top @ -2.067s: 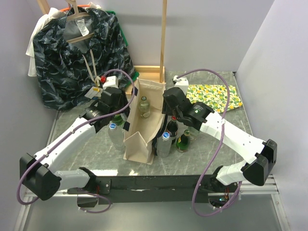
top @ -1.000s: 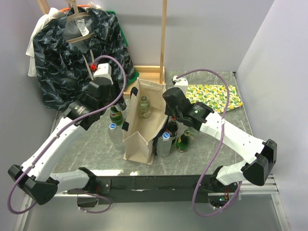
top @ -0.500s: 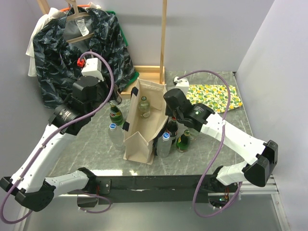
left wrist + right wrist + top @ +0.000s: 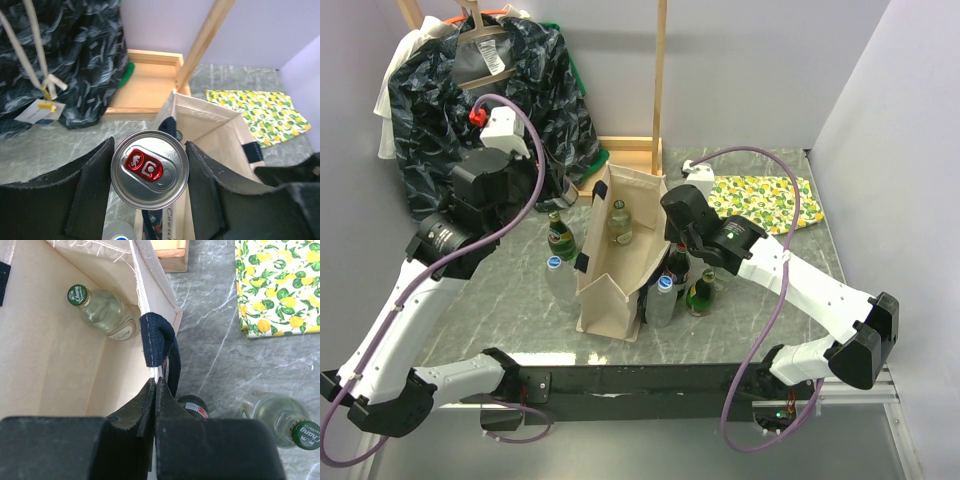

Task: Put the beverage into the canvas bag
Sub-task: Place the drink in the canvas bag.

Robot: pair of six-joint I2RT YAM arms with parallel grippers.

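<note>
While the left arm is raised high to the left of the bag (image 4: 608, 285), its hand (image 4: 148, 186) clamps an upright can (image 4: 149, 167) above the table (image 4: 500, 315). The right hand (image 4: 155, 386) is closed, pinching the bag's right rim.

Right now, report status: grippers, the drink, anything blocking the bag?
Left gripper shut on can, held high left of canvas bag. Right gripper pinching bag rim by handle. One bottle already inside, far end.
</note>
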